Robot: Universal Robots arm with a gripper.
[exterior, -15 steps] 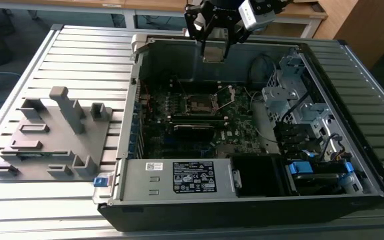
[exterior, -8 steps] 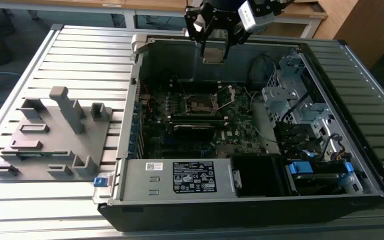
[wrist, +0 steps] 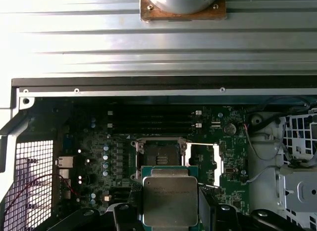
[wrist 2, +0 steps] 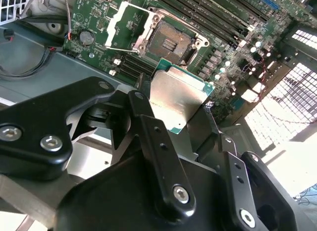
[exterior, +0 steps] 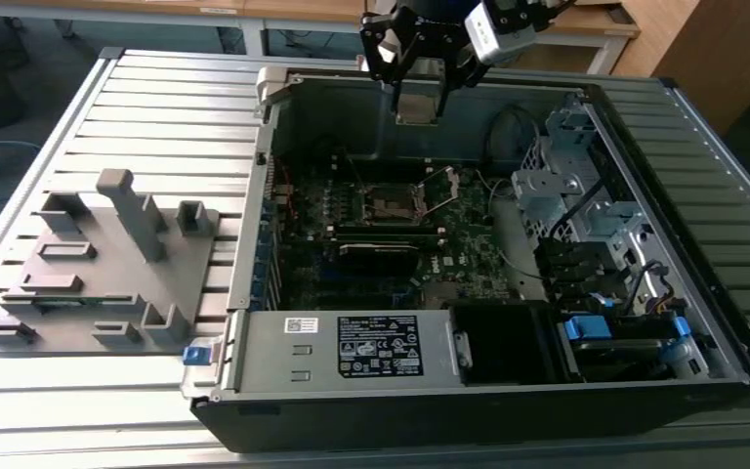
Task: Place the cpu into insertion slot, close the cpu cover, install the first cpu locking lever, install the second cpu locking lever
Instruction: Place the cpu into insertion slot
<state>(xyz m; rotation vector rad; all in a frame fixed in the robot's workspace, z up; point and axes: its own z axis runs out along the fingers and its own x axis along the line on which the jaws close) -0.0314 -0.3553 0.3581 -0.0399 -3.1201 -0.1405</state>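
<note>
Black two-finger gripper [exterior: 417, 93] is clamped on the edges of the small flat square cpu with dull silver-grey metal top [wrist 2: 176, 99]. Jaws are narrowed to chip width and nothing else is held. Chip is carried in the air over the open grey metal computer case [exterior: 336, 117], well apart from the small square dark insertion slot with metal rim [wrist: 160, 156] on the dark green motherboard [wrist 2: 94, 10]. Slot is seen bare. Thin silvery cpu cover frame [wrist 2: 114, 22] is flipped open beside the slot.

Risks, as judged:
- Socket contacts could be bent if the chip is lowered tilted or offset.
- Seating could be blocked if corners are not matched.
- Chip could be shifted in the grip, since only thin edges are held.
- Open cover could be clipped by a finger if the descent is made too near it.
</note>
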